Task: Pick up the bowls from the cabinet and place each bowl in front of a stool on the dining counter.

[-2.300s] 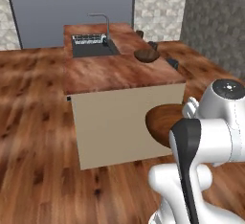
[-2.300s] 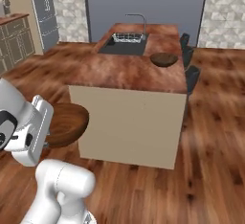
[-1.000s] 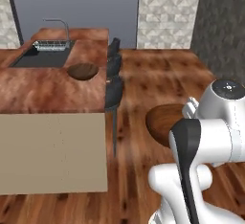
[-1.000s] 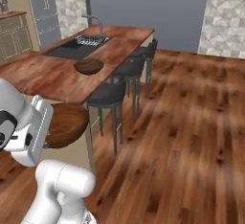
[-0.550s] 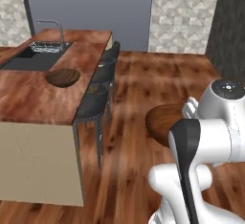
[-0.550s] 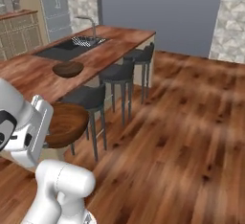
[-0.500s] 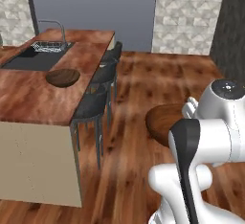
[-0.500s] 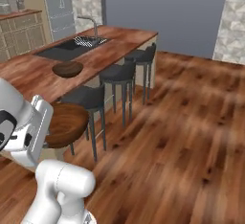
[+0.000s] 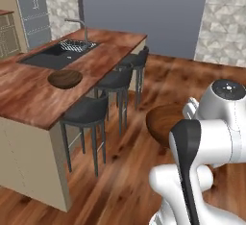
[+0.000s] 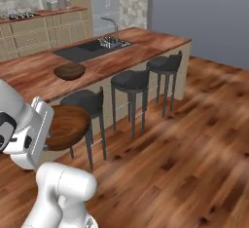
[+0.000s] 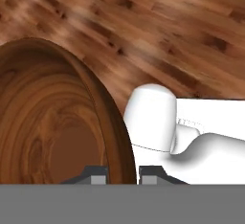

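Gripper clamped narrow on rim of wooden bowl, one fingertip inside, other outside wall. Held bowl rides level at arm's front, above plank floor. Second bowl rests well ahead of hand on dining counter, near its edge, behind nearest stool. Two more stools line counter beyond, farther from hand.

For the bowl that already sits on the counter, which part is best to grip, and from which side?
Probably the rim of the bowl, with one finger inside and one outside, coming down from above. It sits upright on the counter, wide and shallow, too broad to grip across.
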Available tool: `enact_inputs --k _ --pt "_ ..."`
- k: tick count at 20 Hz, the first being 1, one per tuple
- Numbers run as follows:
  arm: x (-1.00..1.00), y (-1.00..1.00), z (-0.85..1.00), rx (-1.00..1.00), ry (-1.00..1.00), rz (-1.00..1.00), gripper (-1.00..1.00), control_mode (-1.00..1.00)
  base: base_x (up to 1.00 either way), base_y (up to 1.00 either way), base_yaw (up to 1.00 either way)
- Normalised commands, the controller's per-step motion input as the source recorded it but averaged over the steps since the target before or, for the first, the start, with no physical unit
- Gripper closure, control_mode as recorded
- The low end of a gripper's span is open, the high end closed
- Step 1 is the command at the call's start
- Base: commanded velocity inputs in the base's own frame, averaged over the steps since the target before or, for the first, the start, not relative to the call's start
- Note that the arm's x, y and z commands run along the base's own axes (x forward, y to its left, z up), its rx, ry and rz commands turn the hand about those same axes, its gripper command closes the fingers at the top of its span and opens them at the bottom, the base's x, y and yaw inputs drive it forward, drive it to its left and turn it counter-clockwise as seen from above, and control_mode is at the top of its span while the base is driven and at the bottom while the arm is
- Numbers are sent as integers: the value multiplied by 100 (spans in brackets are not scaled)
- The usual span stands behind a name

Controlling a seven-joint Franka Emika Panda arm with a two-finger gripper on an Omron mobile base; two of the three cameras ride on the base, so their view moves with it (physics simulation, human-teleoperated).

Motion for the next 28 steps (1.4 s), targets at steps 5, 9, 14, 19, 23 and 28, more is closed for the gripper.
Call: enact_inputs --k 5,9,14,19,23,28 --pt "0 0 0 0 0 0 100 100 44 -100 45" --pt "0 0 0 0 0 0 100 100 43 -100 47" --pt "0 0 0 0 0 0 100 100 41 -100 51" --pt "0 0 0 0 0 0 100 100 41 -100 53" --pt "0 0 0 0 0 0 100 100 34 -100 50" --pt "0 0 0 0 0 0 100 100 22 -100 42"
